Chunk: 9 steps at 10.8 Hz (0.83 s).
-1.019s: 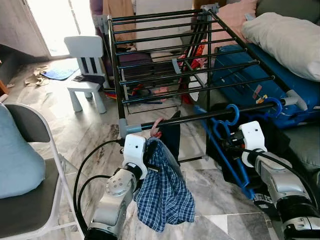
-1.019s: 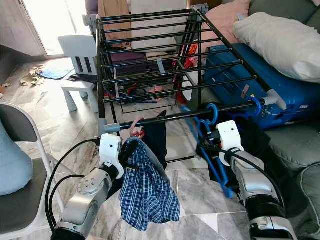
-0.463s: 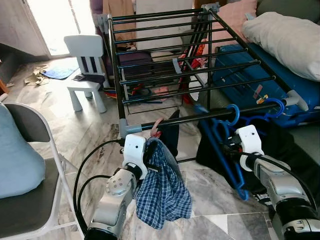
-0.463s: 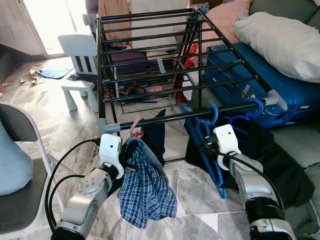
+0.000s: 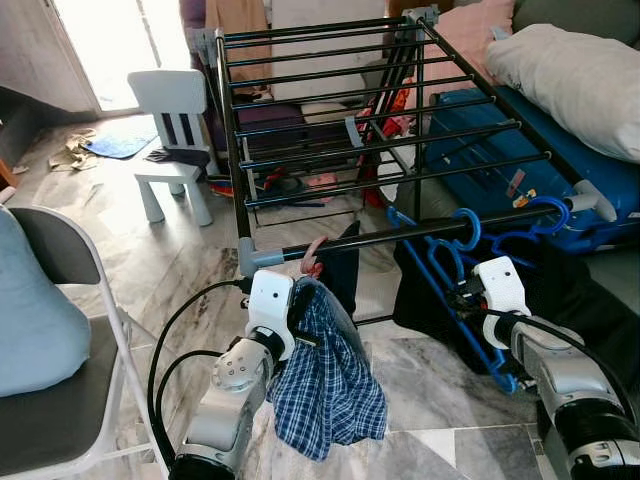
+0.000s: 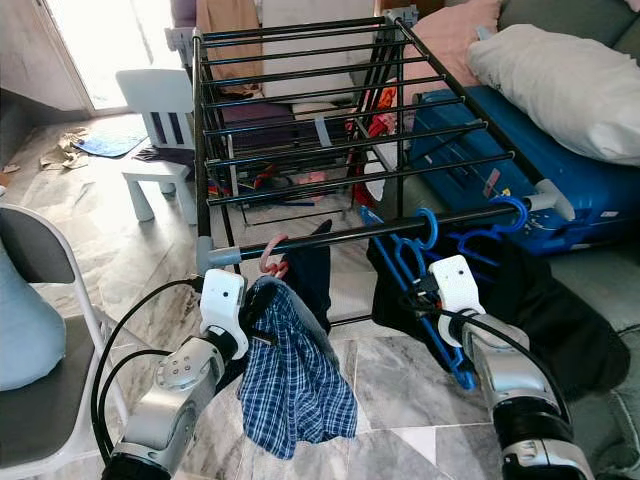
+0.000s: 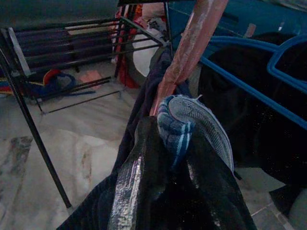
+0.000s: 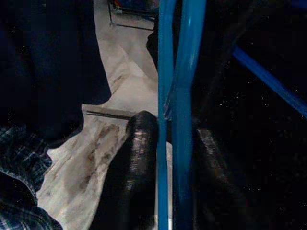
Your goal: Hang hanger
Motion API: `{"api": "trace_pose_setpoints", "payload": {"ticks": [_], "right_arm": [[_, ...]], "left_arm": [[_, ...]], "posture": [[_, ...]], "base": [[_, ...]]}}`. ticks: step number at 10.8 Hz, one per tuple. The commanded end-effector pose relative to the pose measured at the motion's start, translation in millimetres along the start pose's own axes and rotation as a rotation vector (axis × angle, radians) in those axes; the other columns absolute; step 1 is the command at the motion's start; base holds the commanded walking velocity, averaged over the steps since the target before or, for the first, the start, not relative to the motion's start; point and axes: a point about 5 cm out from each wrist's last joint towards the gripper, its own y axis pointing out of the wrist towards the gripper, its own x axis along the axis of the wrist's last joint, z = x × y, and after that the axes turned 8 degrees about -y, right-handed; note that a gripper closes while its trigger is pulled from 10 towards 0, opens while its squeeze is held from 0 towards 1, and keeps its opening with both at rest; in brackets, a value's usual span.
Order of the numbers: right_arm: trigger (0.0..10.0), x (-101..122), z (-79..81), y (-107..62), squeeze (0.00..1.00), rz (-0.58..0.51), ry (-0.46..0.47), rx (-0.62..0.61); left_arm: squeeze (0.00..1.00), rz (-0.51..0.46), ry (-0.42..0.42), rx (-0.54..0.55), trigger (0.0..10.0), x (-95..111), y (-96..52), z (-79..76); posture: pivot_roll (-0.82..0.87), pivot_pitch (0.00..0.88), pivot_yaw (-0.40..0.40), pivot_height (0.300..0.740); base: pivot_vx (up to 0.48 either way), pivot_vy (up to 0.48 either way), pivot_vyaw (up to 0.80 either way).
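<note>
- Right gripper (image 5: 468,297) is clamped on the blue hanger (image 5: 452,280), whose hook sits over the rack's front rail (image 5: 400,233) at 3 o'clock; a sideways tug could unseat it.
- Left gripper (image 5: 298,320) pinches the plaid shirt (image 5: 325,385) on the pink hanger (image 5: 313,255) (hook on rail).
- Since half a second ago, the blue hanger swings lower right.

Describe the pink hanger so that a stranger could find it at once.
Find the black drying rack and follow its nearest bar to its left end. The pink hanger hooks there, above the left gripper, carrying a checked blue shirt; the neighbouring hangers are blue.
</note>
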Motion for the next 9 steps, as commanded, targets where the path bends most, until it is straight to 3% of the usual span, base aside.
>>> {"api": "trace_pose_setpoints", "payload": {"ticks": [1,8,9], "right_arm": [[0.0,-1.6,2.5,0.7,0.0,0.006,-0.008,0.011],[0.0,-13.6,10.4,-2.2,0.0,0.059,-0.004,0.068],[10.0,-14.9,11.8,-3.0,0.0,0.064,-0.002,0.075]], "left_arm": [[0.0,0.008,0.006,0.008,10.0,0.6,1.0,1.7],[0.0,0.02,0.014,0.011,10.0,-1.0,1.0,0.8],[0.0,0.022,0.015,0.009,10.0,-1.2,0.9,0.2]], "posture": [[-0.13,0.0,0.03,0.74],[-0.14,0.0,0.032,0.74],[-0.14,0.0,0.032,0.74]], "base": [[0.0,0.0,0.0],[0.0,0.0,0.0],[0.0,0.0,0.0]]}}
